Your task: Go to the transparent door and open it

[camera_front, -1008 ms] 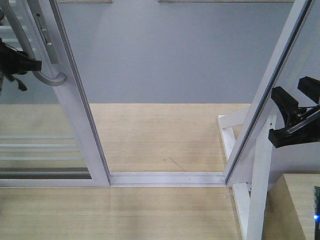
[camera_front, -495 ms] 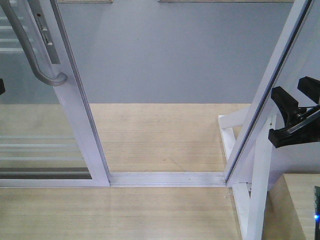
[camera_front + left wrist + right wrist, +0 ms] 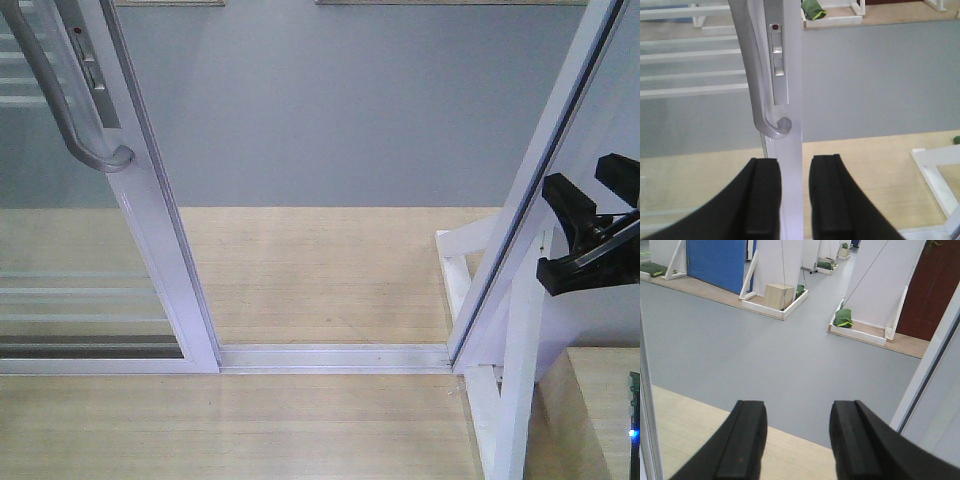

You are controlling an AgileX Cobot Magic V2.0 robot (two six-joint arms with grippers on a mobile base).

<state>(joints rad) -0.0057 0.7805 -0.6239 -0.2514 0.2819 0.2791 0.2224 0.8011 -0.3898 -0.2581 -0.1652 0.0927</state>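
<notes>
The transparent door [image 3: 60,260] stands at the left of the front view, a glass panel with thin white bars in a white frame. Its curved grey pull handle [image 3: 75,110] is on the right stile [image 3: 160,230]. A wide gap lies between that stile and the right jamb [image 3: 540,170]. My left gripper [image 3: 796,162] is open in the left wrist view, below the handle [image 3: 757,75], with the stile [image 3: 790,110] showing between its fingers; it is outside the front view. At the right edge, beside the jamb, my right gripper [image 3: 580,172] is open and empty [image 3: 799,410].
A floor track [image 3: 330,355] spans the doorway. A white brace [image 3: 510,380] props the right jamb, and a wooden surface [image 3: 600,400] sits at the bottom right. Beyond the grey floor stand white partitions [image 3: 775,265], a cardboard box [image 3: 779,295] and green bags [image 3: 843,318].
Two seconds ago my left gripper was at the handle at the left edge of the front view; it has since drawn back out of that view. Door and right gripper have stayed put.
</notes>
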